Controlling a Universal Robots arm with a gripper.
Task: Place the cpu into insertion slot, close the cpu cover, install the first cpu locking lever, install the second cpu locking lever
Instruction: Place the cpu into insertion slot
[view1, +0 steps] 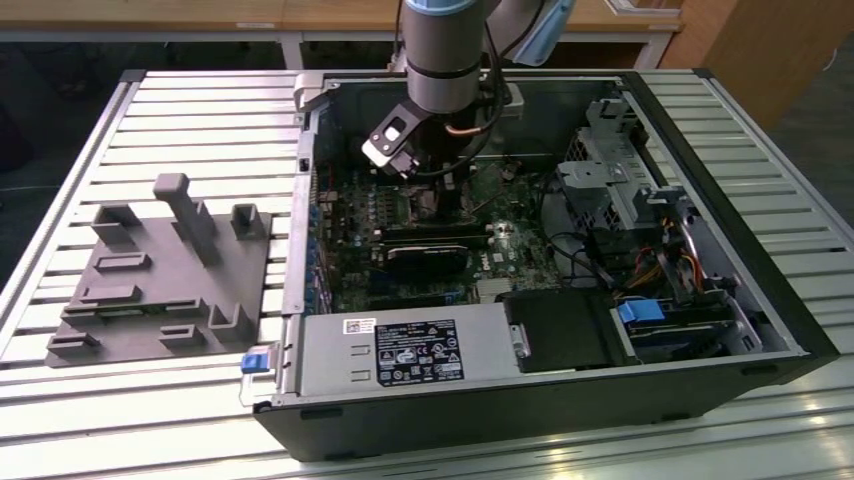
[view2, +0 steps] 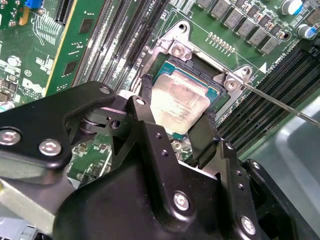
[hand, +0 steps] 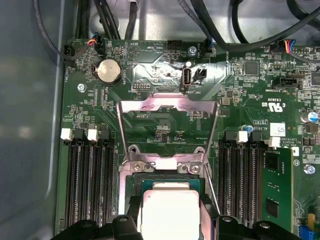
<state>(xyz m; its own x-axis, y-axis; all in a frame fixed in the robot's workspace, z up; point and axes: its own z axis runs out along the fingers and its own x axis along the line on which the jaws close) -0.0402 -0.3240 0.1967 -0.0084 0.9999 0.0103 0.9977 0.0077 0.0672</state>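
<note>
Pincer grasps the cpu by opposite edges, so the chip lies flat and square at the insertion slot. Whether it is seated, I cannot tell. The cpu cover stands open, leaving the socket free.

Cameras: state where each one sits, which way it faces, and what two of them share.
Exterior view: off the arm, high up, looking down into the open computer case; the arm reaches in.
Second wrist view: on the arm, looking down past the pincer, which grips the cpu over the insertion slot.
First wrist view: on the arm, facing across the motherboard at the open cpu cover; pincer tips show.
Shared: both wrist views show the cpu in the pincer.
</note>
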